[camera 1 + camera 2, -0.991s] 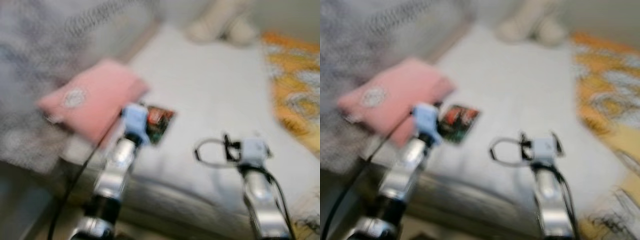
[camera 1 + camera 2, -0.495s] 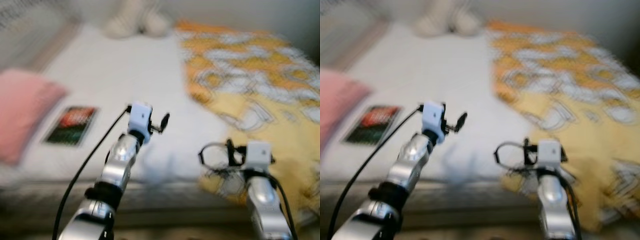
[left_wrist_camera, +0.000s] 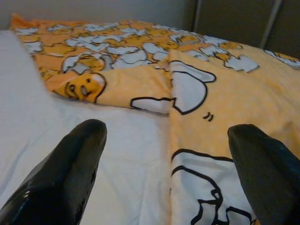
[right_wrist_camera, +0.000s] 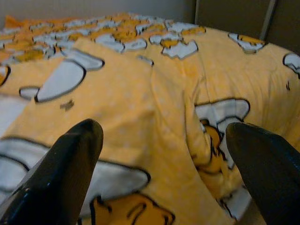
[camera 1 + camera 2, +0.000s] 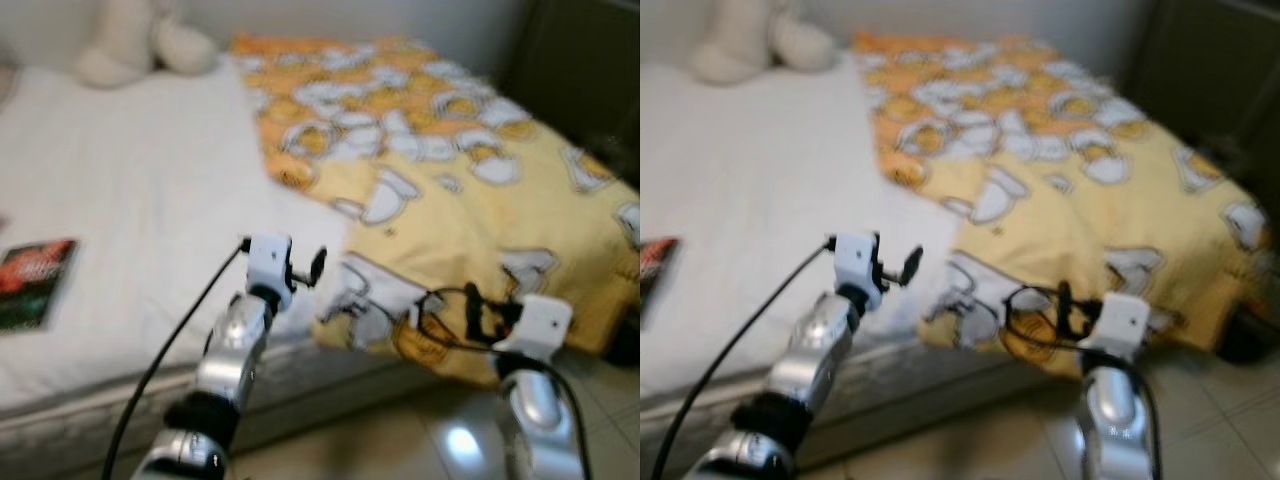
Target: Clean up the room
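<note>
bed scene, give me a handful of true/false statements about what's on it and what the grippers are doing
1. The yellow blanket covers the whole mattress. False: the white sheet lies bare on the robot's left.
2. A book lies on the white sheet. True.
3. The left gripper is shut on the blanket. False: its fingers are spread and hold nothing.
4. The right gripper is open, facing the yellow blanket. True.
5. A plush toy sits at the far end of the bed. True.
6. The blanket is plain yellow. False: it has white and orange cartoon figures.
</note>
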`<state>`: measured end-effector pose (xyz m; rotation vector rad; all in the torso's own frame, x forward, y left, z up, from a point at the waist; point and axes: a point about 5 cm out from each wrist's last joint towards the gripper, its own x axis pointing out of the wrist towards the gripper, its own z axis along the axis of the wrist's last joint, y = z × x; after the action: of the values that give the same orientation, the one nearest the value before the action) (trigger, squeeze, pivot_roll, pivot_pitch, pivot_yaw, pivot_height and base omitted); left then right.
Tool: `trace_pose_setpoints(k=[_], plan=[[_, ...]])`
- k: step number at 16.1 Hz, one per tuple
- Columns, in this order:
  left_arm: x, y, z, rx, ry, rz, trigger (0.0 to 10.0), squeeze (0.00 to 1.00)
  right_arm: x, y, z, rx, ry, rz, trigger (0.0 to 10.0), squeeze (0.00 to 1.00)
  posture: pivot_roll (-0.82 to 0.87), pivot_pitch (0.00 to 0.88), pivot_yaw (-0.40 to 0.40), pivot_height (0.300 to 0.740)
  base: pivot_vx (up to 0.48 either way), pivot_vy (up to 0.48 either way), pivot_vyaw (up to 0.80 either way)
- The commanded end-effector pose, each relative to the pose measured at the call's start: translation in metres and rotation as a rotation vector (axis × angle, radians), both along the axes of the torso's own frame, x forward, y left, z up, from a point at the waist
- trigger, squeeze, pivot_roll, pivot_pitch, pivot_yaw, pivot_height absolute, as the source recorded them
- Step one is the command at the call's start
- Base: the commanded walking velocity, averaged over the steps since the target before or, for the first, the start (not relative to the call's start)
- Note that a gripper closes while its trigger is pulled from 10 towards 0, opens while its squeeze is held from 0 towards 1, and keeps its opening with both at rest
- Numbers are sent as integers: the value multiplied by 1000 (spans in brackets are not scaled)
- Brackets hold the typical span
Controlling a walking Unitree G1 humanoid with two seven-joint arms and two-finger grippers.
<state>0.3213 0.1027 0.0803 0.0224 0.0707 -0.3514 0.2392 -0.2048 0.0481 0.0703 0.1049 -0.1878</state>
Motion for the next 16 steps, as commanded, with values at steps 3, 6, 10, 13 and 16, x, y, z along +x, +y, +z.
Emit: trace_pose_setpoints(k=[3, 6, 10, 13, 16], plan=[[12, 0, -9, 79, 67, 16, 10000, 0, 0, 8, -5, -53, 28, 45, 10000, 0, 10, 0, -5, 740, 0, 0, -608], [14, -15, -28, 150, 217, 6, 10000, 0, -5, 12, -5, -69, 37, 75, 10000, 0, -22, 0, -19, 740, 0, 0, 0], [15, -36, -31, 216, 286, -41, 10000, 0, -30, 18, -1, -109, 50, 143, 10000, 0, -109, 54, -16, 740, 0, 0, 0], [16, -37, -32, 215, 306, -10, 10000, 0, -49, 22, -1, -122, 65, 152, 10000, 0, -162, 111, 1, 740, 0, 0, 0], [15, -28, -37, 282, 312, 2, 10000, 0, -89, 39, 3, -100, 114, 157, 10000, 0, -210, 211, 7, 740, 0, 0, 0]])
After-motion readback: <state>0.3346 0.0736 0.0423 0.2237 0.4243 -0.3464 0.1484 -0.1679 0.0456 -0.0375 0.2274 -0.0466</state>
